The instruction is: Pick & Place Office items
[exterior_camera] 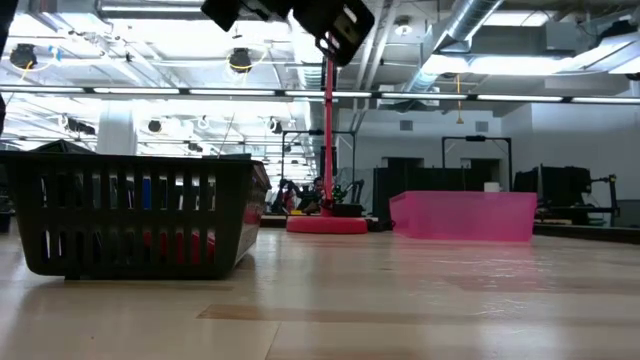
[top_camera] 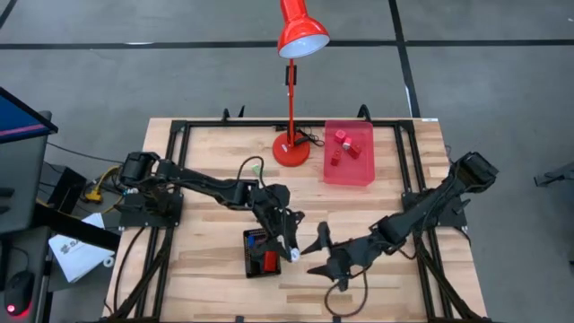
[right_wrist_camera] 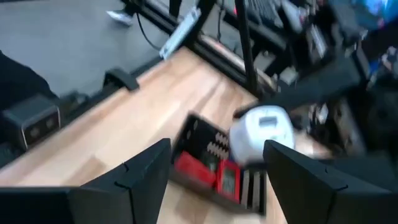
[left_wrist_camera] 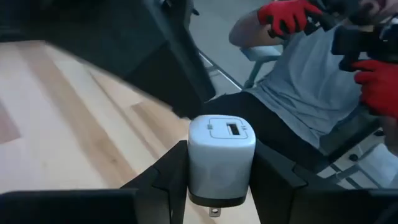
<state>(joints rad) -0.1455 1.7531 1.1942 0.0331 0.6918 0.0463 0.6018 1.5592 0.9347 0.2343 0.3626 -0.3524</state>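
Observation:
My left gripper (top_camera: 292, 254) is shut on a white USB charger block (left_wrist_camera: 221, 155), just past the right side of the black tray (top_camera: 260, 256). The tray holds red and blue pieces. My right gripper (top_camera: 315, 255) is open and empty, close to the right of the charger, which shows between its fingers in the right wrist view (right_wrist_camera: 261, 134). Several red blocks (top_camera: 342, 146) lie in the translucent red tray (top_camera: 359, 170) at the far side. My left gripper pinches the white charger by its two opposite side faces (left_wrist_camera: 194, 177) between its two fingers (left_wrist_camera: 165, 183). The face with the USB port (left_wrist_camera: 231, 129) points away from the gripper. The charger is lifted clear of the table.
A tall red desk lamp (top_camera: 291, 148) stands at the far middle, left of the translucent red tray. In the low view the black tray (exterior_camera: 130, 215) is at the left and the pink tray (exterior_camera: 465, 215) at the right. A person with red gloves (left_wrist_camera: 283, 15) sits at the near side of the table.

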